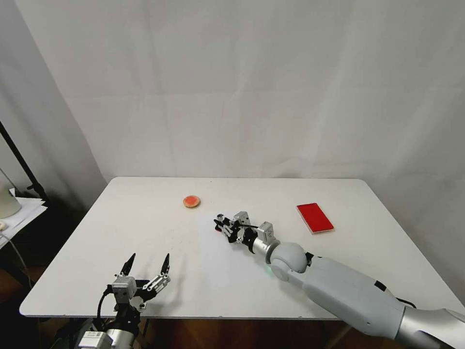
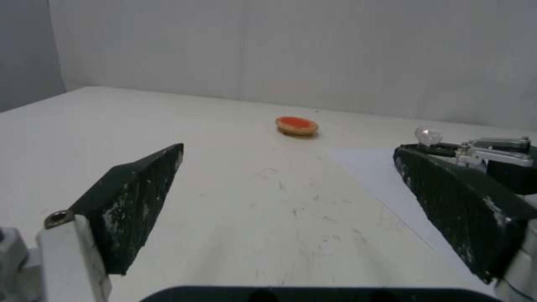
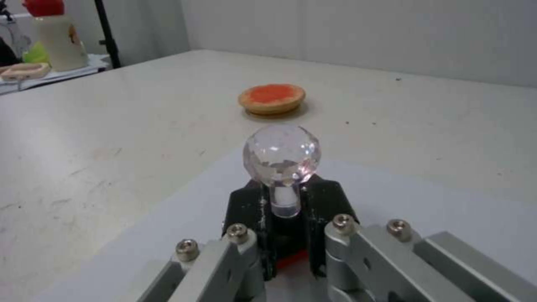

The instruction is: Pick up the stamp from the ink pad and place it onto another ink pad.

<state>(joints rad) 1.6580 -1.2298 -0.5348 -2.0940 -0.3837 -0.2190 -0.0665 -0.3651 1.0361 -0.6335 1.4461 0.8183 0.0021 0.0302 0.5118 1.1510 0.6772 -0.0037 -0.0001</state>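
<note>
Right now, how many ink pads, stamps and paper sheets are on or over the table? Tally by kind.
Ink pads: 2 (red rectangular pad, round pad)
Stamps: 1 (stamp, held in the right gripper)
Paper sheets: 1 (white sheet)
Total: 4

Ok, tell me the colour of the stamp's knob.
Clear with a pinkish tint, faceted; the stamp shows best in the right wrist view.
</note>
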